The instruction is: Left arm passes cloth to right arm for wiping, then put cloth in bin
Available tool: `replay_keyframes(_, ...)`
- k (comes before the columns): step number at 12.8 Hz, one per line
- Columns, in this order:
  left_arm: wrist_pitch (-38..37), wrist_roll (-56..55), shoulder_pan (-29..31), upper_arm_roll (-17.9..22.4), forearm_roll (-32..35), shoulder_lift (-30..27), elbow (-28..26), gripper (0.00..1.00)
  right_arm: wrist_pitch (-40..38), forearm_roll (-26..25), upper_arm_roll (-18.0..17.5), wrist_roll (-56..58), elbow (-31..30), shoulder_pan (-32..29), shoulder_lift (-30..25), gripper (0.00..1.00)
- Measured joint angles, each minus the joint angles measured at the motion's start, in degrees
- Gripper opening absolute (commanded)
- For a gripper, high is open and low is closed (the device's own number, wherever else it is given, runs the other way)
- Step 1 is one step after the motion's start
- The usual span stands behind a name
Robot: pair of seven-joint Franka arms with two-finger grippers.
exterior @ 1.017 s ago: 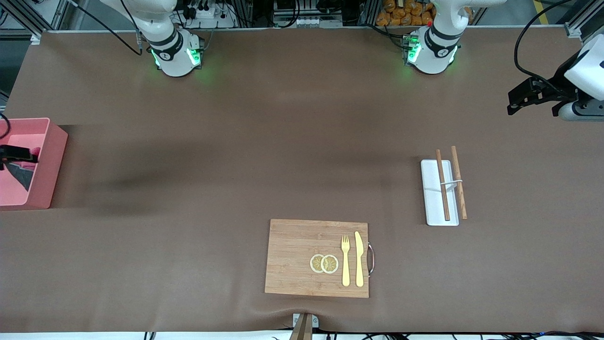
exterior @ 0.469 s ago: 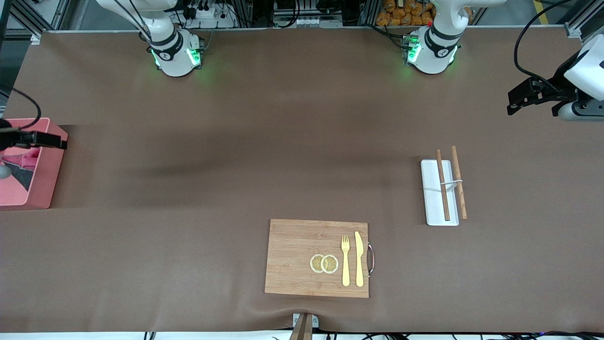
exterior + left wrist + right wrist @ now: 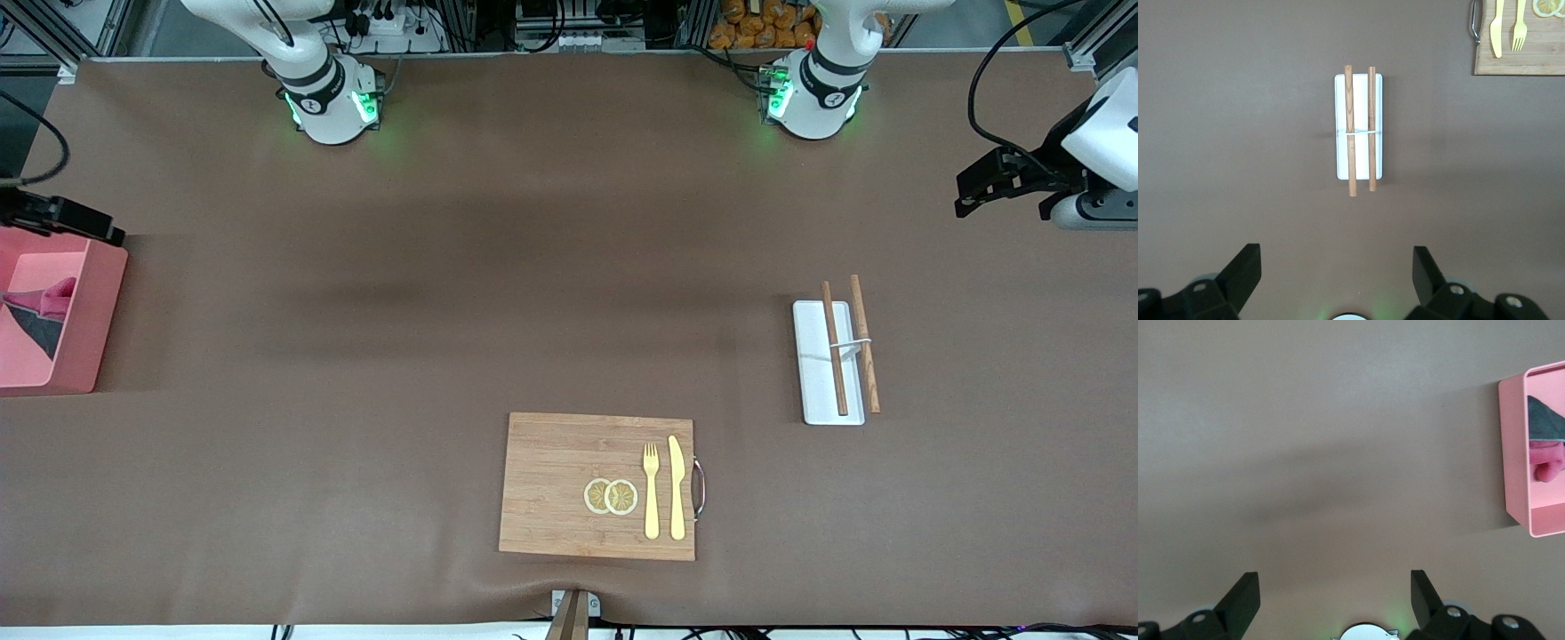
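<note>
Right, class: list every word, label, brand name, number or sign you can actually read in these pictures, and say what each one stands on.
No readable text anywhere.
The small dark marks on the two arm bases are too small to read.
The bin, cloth, cutting board and white tray carry no print that shows.

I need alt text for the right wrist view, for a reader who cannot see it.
The cloth, grey and pink, lies inside the pink bin at the picture's edge. The right claw hangs open and empty over bare brown table.
</note>
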State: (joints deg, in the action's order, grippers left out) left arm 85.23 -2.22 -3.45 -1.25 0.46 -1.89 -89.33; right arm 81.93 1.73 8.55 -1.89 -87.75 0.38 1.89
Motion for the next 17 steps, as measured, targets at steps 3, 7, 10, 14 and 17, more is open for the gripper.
replay_keyframes(3,0.0,0.0,0.0,0.0,0.0,0.06,0.0,1.0,-0.05,0.0,-0.08,4.41,-0.13,-3.64,-3.31,1.0)
replay_keyframes(7,0.0,0.01,0.0,0.0,0.0,0.07,0.0,1.0,-0.06,0.0,-1.11,4.88,-0.47,-4.43,-5.83,1.0)
replay_keyframes(10,0.01,0.03,0.0,0.0,0.0,0.08,0.0,1.0,3.03,0.0,-1.52,4.87,-0.96,-4.44,-4.58,1.0)
replay_keyframes(14,0.03,0.07,0.01,0.01,0.0,0.18,0.0,1.0,5.73,-0.01,-1.55,4.87,-1.33,-4.43,-2.39,1.0)
replay_keyframes(17,0.03,0.07,0.01,0.01,0.0,0.42,0.0,1.0,5.74,-0.01,-1.57,4.87,-1.31,-4.43,-2.38,1.0)
